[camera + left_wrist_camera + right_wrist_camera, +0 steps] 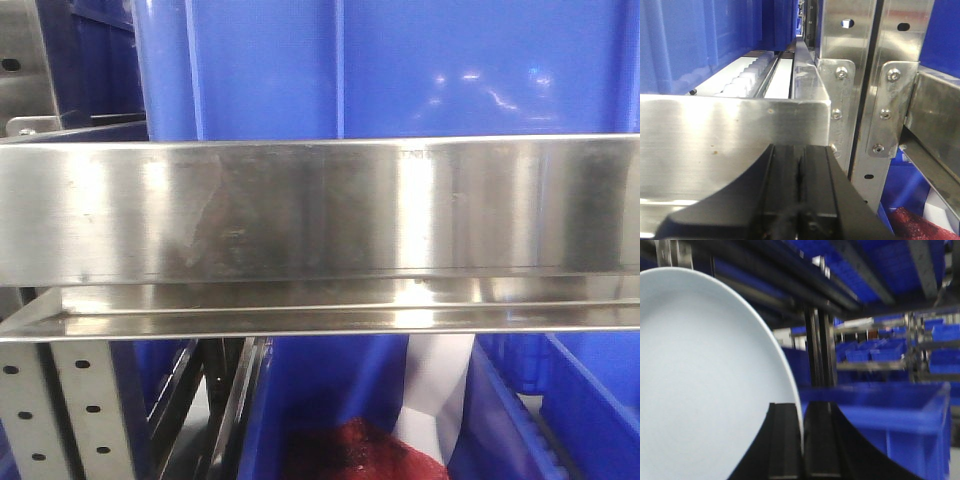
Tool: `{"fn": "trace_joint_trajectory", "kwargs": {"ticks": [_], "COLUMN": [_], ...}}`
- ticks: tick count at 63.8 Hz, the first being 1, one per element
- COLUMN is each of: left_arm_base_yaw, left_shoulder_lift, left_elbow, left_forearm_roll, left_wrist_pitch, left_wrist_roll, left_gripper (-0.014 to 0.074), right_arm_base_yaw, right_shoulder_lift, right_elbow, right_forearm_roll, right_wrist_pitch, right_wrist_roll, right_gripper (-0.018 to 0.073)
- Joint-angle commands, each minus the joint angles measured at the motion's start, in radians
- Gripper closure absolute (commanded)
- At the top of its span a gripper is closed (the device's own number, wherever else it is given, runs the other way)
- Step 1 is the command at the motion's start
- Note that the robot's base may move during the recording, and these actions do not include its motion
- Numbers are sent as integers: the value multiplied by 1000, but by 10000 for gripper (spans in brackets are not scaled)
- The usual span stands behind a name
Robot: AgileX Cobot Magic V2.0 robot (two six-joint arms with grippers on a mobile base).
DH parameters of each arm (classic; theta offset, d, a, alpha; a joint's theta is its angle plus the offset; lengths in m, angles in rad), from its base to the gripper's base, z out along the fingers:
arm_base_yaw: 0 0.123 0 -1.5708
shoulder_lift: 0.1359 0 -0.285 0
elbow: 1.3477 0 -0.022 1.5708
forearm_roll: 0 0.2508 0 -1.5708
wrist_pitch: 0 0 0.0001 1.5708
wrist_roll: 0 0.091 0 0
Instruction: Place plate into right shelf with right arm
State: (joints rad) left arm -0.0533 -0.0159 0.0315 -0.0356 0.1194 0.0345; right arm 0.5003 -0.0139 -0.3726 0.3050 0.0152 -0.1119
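Within right gripper (801, 415) — plate (705, 390), clamped

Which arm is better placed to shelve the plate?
Right. The right gripper is shut on the plate, a blue bin ahead; the left gripper is shut, empty, facing a steel rail.

The plain white round plate (705, 380) runs off the left and bottom edges; the far blue plastic bins (940, 347) are blurred; a dark red mass (350, 450) in a blue bin (300, 390), cut by the bottom edge, cannot be identified.
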Motion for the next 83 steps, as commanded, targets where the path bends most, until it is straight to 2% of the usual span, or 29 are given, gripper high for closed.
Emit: {"fn": "trace_joint_trajectory", "kwargs": {"ticks": [1, 9, 33, 45, 56, 65, 83], "left_arm_base_yaw": [-3, -3, -3, -3, -3, -3, -3], "left_shoulder_lift": [-7, -7, -7, -7, -7, -7, -7], "left_elbow": [10, 10, 10, 10, 10, 10, 10], "left_forearm_roll": [-6, -6, -6, -6, -6, -6, -6], "left_wrist_pitch": [-84, -84, -84, -84, -84, -84, -84], "left_wrist_roll": [-3, -3, -3, -3, -3, -3, -3], "left_gripper": [643, 643, 643, 643, 643, 643, 643], "right_arm_base_yaw": [-4, -4, -4, -5, -40, -106, -160], "right_shoulder_lift": [40, 141, 671, 914, 1075, 1181, 1265], "right_elbow": [-82, -182, -551, -692, -753, -765, -765], "right_forearm_roll": [41, 48, 48, 48, 48, 48, 48], "right_wrist_pitch": [-168, -171, -183, -216, -208, -189, -73], "right_wrist_roll": [8, 8, 5, -59, -72, -72, -72], "right_gripper": [500, 500, 500, 500, 500, 500, 496]}}
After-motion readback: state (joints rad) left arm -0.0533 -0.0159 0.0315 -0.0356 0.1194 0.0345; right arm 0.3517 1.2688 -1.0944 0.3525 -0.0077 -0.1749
